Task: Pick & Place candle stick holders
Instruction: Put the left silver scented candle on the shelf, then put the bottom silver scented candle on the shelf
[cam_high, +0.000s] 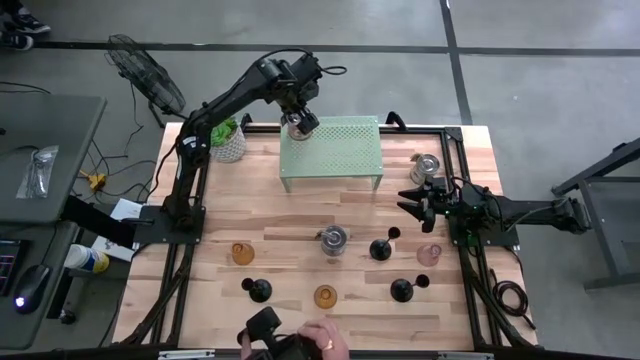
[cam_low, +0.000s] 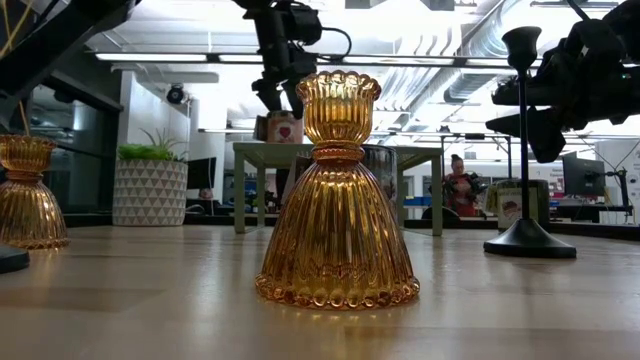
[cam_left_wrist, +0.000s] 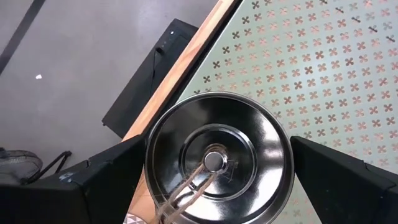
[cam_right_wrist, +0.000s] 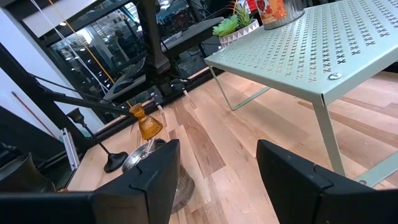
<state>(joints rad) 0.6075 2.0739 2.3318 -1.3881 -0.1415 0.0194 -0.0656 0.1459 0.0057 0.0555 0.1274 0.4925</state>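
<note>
Left wrist view shows the silver cup (cam_left_wrist: 217, 163) between the left gripper (cam_high: 299, 124) fingers, spread wide at the green rack's (cam_high: 345, 150) far-left corner.

Left gripper (cam_high: 299, 124) reaches far forward, fingers spread wide; right gripper (cam_high: 413, 200) hovers low, fingers parted.

The silver cup (cam_left_wrist: 217, 165) runs off the left wrist view's lower edge. From table height, the amber holder (cam_low: 337, 195) hides the stand's middle.
</note>
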